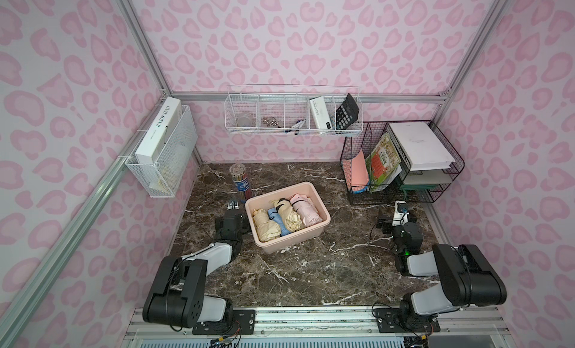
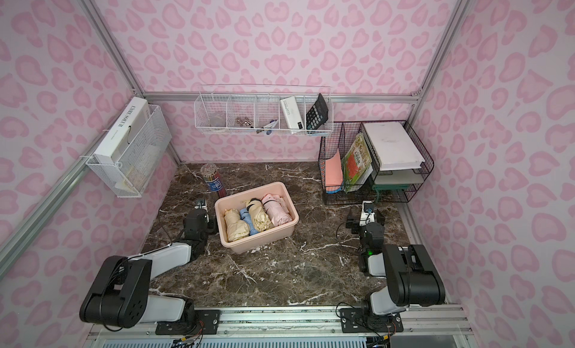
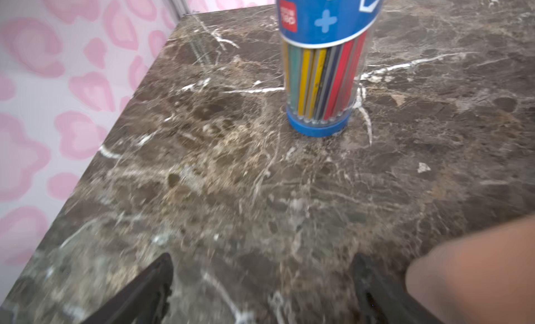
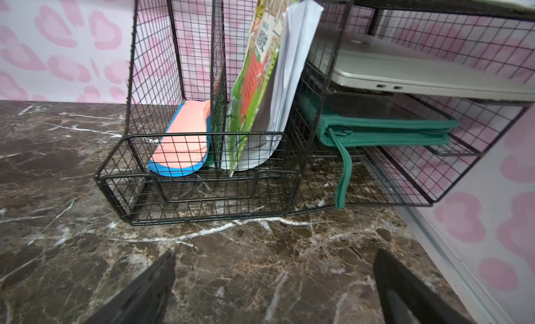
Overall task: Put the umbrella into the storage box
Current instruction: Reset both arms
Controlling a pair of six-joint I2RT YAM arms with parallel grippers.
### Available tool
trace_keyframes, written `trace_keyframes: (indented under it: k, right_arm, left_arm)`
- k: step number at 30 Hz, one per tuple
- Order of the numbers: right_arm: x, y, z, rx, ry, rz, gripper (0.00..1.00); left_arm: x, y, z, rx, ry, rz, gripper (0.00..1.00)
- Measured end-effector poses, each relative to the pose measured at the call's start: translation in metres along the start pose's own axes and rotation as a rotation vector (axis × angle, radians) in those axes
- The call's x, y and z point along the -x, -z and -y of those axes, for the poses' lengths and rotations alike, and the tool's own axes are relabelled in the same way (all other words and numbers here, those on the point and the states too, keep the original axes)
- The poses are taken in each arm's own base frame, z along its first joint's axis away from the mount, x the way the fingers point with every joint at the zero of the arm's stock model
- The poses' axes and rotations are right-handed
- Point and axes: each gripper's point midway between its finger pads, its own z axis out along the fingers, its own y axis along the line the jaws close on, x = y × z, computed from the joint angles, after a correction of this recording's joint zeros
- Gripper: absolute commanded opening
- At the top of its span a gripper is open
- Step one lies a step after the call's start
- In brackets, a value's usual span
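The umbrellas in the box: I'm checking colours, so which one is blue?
The blue umbrella, the only blue one in the storage box: it lies between two cream umbrellas, and the pink umbrella lies at one end of the row.

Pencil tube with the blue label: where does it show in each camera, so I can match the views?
Top view: pencil tube upright, just behind the far left corner of the storage box.
Top view: pencil tube in the same place, behind the storage box.
Left wrist: pencil tube close ahead of the open left gripper.
Right wrist: not in it.
Shared landmark: the dark marble table with white veins, in all four.
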Motion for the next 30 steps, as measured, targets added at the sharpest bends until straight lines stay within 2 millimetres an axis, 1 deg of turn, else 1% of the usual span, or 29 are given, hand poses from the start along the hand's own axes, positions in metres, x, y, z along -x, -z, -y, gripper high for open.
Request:
trace_keyframes:
  k: [2,4,6,7,8,9,10,11,13,14,15,17,20,22,26,30]
  right_arm:
    - [-0.003,0.001,-0.003,0.017,0.007,0.001,0.99]
    - [0.004,0.0,-0.002,0.02,0.008,0.031,0.98]
    - [0.011,-0.002,-0.001,0.018,0.006,0.056,0.98]
    - [0.013,-0.003,0.0,0.014,0.005,0.061,0.98]
    - [0.015,-0.004,0.001,0.011,0.001,0.068,0.98]
    - [0.017,-0.004,0.003,0.004,-0.005,0.075,0.97]
    - [0.017,-0.005,0.004,0.0,-0.008,0.074,0.97]
    - [0.017,-0.005,0.005,-0.004,-0.012,0.073,0.97]
    - [0.017,-0.005,0.007,-0.01,-0.024,0.072,0.96]
    - [0.017,-0.005,0.007,-0.01,-0.023,0.072,0.95]
    - [0.017,-0.005,0.007,-0.011,-0.024,0.072,0.95]
    - [0.016,-0.004,0.007,-0.013,-0.024,0.072,0.97]
    - [0.012,0.005,0.002,0.004,-0.018,0.078,0.97]
    - [0.011,0.006,0.001,0.009,-0.013,0.08,0.98]
    - [0.025,-0.002,0.006,-0.02,-0.018,0.111,0.98]
    - [0.022,-0.003,0.009,-0.036,-0.025,0.095,0.98]
  left_arm:
    - [0.007,-0.011,0.007,-0.02,-0.024,0.019,0.96]
    - [0.01,-0.015,0.013,-0.057,-0.031,0.025,0.96]
    - [0.014,-0.015,0.015,-0.091,-0.027,0.057,0.95]
    - [0.011,-0.015,0.014,-0.104,-0.02,0.075,0.94]
    - [0.004,-0.016,0.014,-0.106,-0.02,0.086,0.94]
    - [-0.009,-0.018,0.015,-0.114,-0.03,0.072,0.94]
    - [-0.018,-0.018,0.016,-0.12,-0.04,0.047,0.94]
    - [-0.019,-0.017,0.018,-0.134,-0.048,0.036,0.94]
    - [0.006,-0.016,0.021,-0.15,-0.03,0.098,0.96]
    - [0.018,-0.015,0.018,-0.144,-0.01,0.136,0.96]
    - [0.021,-0.015,0.016,-0.141,-0.001,0.145,0.97]
    - [0.017,-0.015,0.016,-0.139,-0.004,0.13,0.98]
    - [0.016,-0.015,0.018,-0.152,-0.005,0.13,0.98]
    - [0.016,-0.015,0.018,-0.151,-0.004,0.129,0.98]
    - [0.016,-0.015,0.018,-0.154,-0.004,0.129,0.98]
    - [0.016,-0.015,0.018,-0.158,-0.004,0.129,0.98]
